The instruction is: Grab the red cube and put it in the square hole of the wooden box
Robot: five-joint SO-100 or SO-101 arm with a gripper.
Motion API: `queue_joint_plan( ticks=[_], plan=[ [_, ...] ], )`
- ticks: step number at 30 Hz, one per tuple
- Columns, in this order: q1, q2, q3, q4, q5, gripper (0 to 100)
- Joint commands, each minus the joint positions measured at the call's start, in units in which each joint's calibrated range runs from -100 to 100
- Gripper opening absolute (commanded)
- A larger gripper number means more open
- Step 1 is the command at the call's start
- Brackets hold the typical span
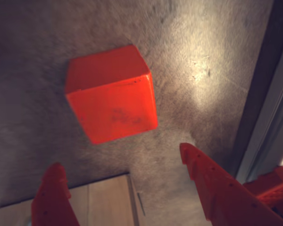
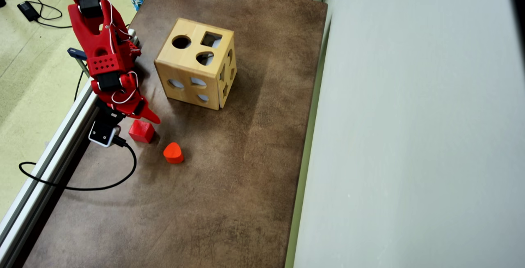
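In the overhead view, the red cube (image 2: 141, 131) sits on the brown table (image 2: 229, 169) at the left of the frame, close to the metal rail (image 2: 53, 153) along the table's edge. The red gripper (image 2: 137, 116) hangs just above and to the upper left of it, its pointed finger (image 2: 149, 116) reaching toward the cube without touching. The wrist view shows the gripper (image 1: 125, 162) spread wide and holding nothing: one finger (image 1: 52, 193) at lower left, the other at lower right, with the cube (image 1: 111, 94) lying apart from both in the upper middle of the frame.

A rounded orange-red triangular block (image 2: 173, 153) rests just to the lower right of the cube in the overhead view. The wooden box (image 2: 192, 83) stands well apart, in the upper middle of the frame, with the square hole (image 2: 211, 39) at the upper right of its top face, beside a round hole (image 2: 181, 42). A corner of the box (image 1: 99, 197) shows at the bottom of the wrist view.
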Motion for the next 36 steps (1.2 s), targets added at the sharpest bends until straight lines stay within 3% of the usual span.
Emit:
queue_joint_plan(
  ticks=[1,17,36],
  plan=[
    [0.0,0.2,-0.8,-2.1,-0.2,37],
    [-0.4,9.6,-1.1,-10.8,-0.1,37],
    [-0.2,8.8,-1.1,-11.1,-0.1,37]
  ],
)
